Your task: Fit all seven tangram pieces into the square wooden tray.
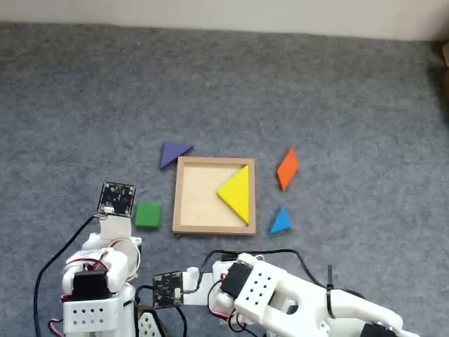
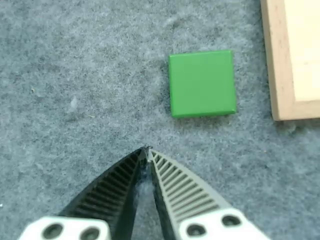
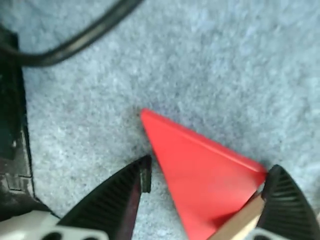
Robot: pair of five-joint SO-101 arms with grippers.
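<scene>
The square wooden tray point(image 1: 184, 210) lies mid-table with a yellow triangle point(image 1: 237, 193) in its right half. Around it on the carpet are a purple triangle point(image 1: 172, 152), an orange parallelogram point(image 1: 287, 168), a small blue triangle point(image 1: 280, 221) and a green square point(image 1: 148, 215). My left gripper point(image 2: 146, 150) is shut and empty, a short way from the green square point(image 2: 202, 83), with the tray's corner point(image 2: 280, 75) beyond it. My right gripper point(image 3: 210, 177) is open, its fingers on either side of a red triangle point(image 3: 200, 170) that lies on the carpet.
Grey carpet covers the table. Both arm bases and their cables crowd the near edge. A black cable point(image 3: 75, 45) and a dark base part point(image 3: 10, 125) lie close to the red triangle. Open carpet stretches behind and to both sides of the tray.
</scene>
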